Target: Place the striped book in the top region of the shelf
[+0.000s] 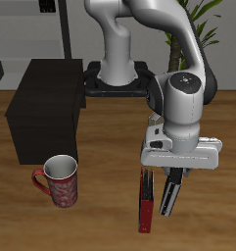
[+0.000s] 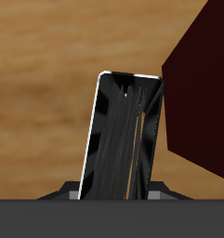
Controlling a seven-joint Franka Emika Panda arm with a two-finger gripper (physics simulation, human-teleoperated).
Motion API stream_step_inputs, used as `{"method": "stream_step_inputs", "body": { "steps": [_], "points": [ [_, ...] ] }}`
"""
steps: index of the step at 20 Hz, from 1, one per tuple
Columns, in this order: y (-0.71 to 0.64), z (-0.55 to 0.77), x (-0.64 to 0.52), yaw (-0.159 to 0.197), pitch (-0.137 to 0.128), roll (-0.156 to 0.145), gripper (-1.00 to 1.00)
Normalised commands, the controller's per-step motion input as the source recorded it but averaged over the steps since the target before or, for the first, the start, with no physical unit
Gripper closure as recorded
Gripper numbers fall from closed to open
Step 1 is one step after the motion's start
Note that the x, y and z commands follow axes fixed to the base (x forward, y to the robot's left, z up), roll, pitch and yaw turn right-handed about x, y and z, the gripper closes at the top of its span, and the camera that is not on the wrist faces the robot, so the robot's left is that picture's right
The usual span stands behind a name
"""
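Note:
The striped book shows its black cover with faint narrow stripes and a pale edge in the wrist view, reaching out from between my jaws. In the exterior view it hangs dark and slightly tilted below my gripper, which looks shut on its upper end, above the table near the front edge. My fingertips just show at the bottom of the wrist view. The shelf, a dark boxy cabinet, stands farther back and well apart from the gripper.
A red book stands upright right beside the gripper and the held book; it also shows dark red in the wrist view. A red patterned mug stands in front of the shelf. The robot's base is behind.

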Motion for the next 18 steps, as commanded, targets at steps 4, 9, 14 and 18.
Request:
{"method": "stream_step_inputs", "body": {
  "steps": [4, 9, 14, 18],
  "points": [
    [-0.04, 0.10, -0.01, -0.008, -0.013, -0.006, 1.00],
    [0.00, 0.20, -0.14, 0.021, -0.027, 0.010, 1.00],
    [0.14, 0.29, -0.34, 0.044, -0.044, 0.045, 1.00],
    [0.15, 0.30, -0.34, 0.035, -0.045, 0.037, 1.00]
  ]
}}
